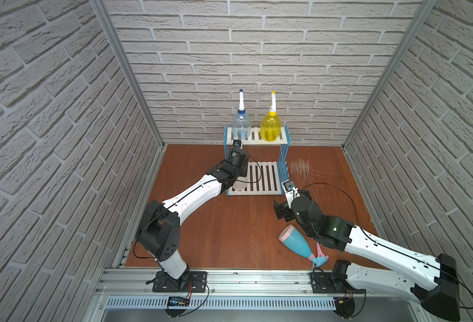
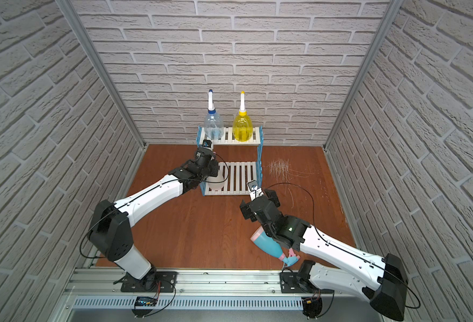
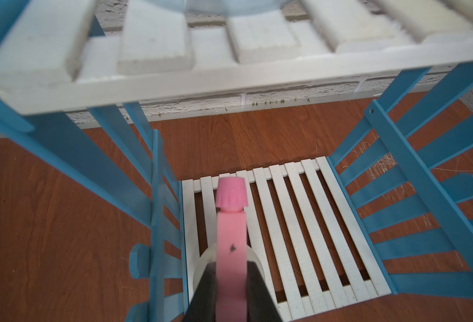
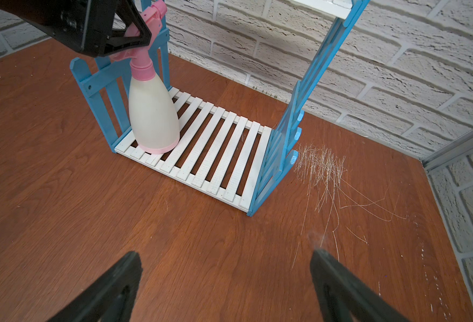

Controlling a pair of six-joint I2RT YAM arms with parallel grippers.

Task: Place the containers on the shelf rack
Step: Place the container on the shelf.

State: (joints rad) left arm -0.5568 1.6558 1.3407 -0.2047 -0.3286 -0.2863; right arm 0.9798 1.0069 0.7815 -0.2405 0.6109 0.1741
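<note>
Tapering cream bottle (opaque), bulbous — pink-trimmed

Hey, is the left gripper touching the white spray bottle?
Touching. The left wrist view shows the left gripper closed on the pink head of the white spray bottle.

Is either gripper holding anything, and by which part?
The left gripper is shut on the cream-white bottle, gripping its pink spray head; the bottle's base sits on the rack's lower shelf. The right gripper is open and holds nothing.
</note>
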